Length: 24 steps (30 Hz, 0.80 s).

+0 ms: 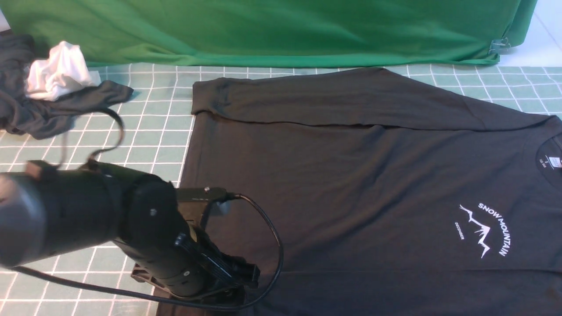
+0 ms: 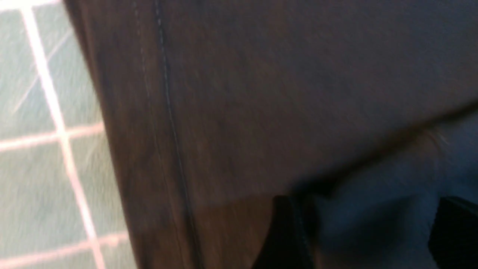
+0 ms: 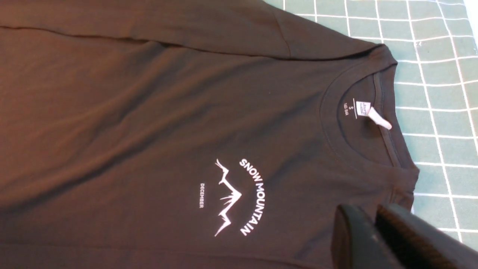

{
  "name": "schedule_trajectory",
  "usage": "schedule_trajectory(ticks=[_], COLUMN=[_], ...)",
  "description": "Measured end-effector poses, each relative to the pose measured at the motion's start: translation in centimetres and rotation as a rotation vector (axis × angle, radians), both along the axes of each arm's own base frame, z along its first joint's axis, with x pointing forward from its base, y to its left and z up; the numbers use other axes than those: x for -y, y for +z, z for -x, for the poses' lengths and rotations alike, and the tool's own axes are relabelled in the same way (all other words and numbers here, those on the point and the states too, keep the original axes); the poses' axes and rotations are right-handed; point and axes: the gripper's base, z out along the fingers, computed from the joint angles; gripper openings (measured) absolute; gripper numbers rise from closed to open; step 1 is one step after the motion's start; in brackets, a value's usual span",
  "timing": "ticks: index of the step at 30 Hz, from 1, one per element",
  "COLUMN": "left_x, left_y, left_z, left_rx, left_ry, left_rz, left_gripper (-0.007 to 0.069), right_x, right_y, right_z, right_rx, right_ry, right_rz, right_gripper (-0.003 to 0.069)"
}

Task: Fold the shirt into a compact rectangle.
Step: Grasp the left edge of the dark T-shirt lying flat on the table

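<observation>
Smooth black knit shirt (image 1: 351, 188) lies flat on the green checked tablecloth (image 1: 153, 131), far sleeve folded across. Left wrist view catches its stitched hem, left gripper (image 2: 369, 235) spread wide there. Right wrist view shows the whole ribbed neckline, and the right gripper (image 3: 369, 213) is nearly closed and empty.

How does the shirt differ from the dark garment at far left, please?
The shirt lies spread flat; the dark garment is crumpled. The shirt is far larger than the garment. The shirt bears a white print; the garment carries a white cloth. Both are dark, on the checked tablecloth.
</observation>
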Motion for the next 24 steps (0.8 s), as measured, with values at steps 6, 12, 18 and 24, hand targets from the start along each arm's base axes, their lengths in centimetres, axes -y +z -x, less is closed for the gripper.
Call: schedule_trajectory(ticks=[6,12,18,24], left_x=[0.25,0.29,0.32,0.29], left_y=[-0.46,-0.56,-0.67,-0.75], left_z=[-0.35,-0.37,-0.44,-0.53], left_rx=[-0.008,-0.010,-0.008,0.000], left_ry=[-0.004,-0.007,-0.006,-0.012], left_rz=[0.000,0.002,0.002,-0.004], left_gripper=[0.0471,0.0347,0.0150,0.0033], right_x=[0.02,0.03,0.03,0.04], right_y=[0.00,-0.36,-0.35,-0.34], right_z=[-0.18,-0.24,-0.25,-0.26], right_rx=[0.024,0.017,0.019,0.020], right_ry=[-0.003,-0.004,-0.005,-0.005], right_rz=[0.000,0.000,0.000,0.000], right_gripper=[0.0109,0.0118,0.0130,0.0145])
